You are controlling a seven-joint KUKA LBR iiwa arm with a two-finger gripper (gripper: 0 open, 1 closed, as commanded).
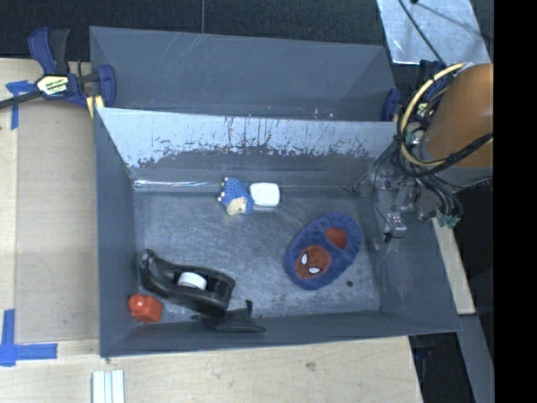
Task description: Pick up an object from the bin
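Starting wide: grey metal bin (117, 225). Hanging at its right wall, the gripper (394, 223), open or closed impossible to tell. Just left of it, blue slipper (321, 254) with a red face, nearest candidate. Front left, black tape dispenser (189, 285). At the back, white block (265, 195), then small blue-and-yellow toy (235, 198). Front-left corner, orange knob (144, 307). Looks like the approach step; next calls for sliding left over the slipper, then descending.

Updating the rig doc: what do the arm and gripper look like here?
The arm's wrist carries a rounded orange cover, with black and yellow cables looped round it. The gripper is a slim grey-metal assembly with dark wiring running to it.
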